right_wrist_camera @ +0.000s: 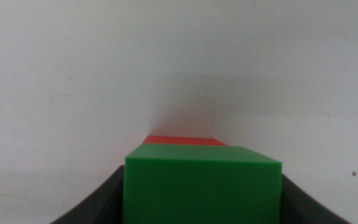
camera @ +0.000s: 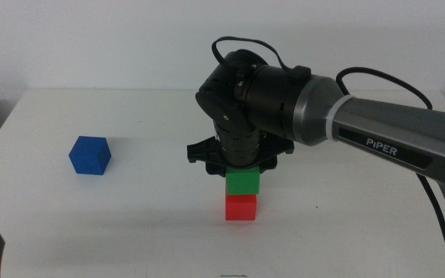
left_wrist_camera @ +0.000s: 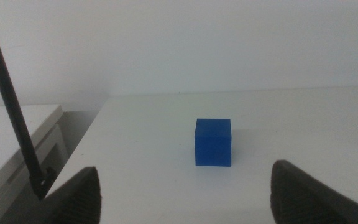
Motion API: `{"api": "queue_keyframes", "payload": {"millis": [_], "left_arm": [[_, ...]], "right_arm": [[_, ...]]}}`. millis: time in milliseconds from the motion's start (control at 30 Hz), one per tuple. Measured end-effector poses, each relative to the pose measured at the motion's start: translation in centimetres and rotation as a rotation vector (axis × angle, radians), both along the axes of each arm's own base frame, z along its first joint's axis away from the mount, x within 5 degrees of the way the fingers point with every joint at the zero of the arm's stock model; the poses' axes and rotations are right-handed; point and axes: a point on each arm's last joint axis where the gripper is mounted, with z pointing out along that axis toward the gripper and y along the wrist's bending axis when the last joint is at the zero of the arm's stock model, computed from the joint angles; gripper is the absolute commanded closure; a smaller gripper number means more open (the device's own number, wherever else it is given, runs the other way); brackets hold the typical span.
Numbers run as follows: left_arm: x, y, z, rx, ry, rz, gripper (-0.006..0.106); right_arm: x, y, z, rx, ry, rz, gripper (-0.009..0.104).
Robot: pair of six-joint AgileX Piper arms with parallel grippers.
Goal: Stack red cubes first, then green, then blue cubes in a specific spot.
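The green cube (camera: pixel 242 182) is held just above the red cube (camera: pixel 241 207) right of the table's middle. My right gripper (camera: pixel 242 167) brings it down, tilted a little. In the right wrist view its dark jaws press both sides of the green cube (right_wrist_camera: pixel 202 183), with a strip of the red cube (right_wrist_camera: pixel 185 140) showing beyond. The blue cube (camera: pixel 90 155) sits alone on the left side of the table. My left gripper (left_wrist_camera: pixel 185 194) waits at the near left corner, open and empty, facing the blue cube (left_wrist_camera: pixel 213 142) from a distance.
The white table (camera: pixel 153 232) ends at a pale wall behind. The right arm's grey link (camera: pixel 392 139) slants across the right side. A thin dark cable (left_wrist_camera: pixel 11 106) crosses the left wrist view. A table edge drops off beside it.
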Motion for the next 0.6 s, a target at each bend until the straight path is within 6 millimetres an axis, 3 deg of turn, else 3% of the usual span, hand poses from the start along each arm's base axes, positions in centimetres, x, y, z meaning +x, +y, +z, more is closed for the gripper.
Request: {"api": "queue_keyframes", "payload": {"millis": [600], "left_arm": [[0.00, 0.00, 0.00, 0.000, 0.000, 0.000, 0.007]], "right_arm": [[0.06, 0.15, -0.75, 0.020, 0.010, -0.051, 0.096]]}}
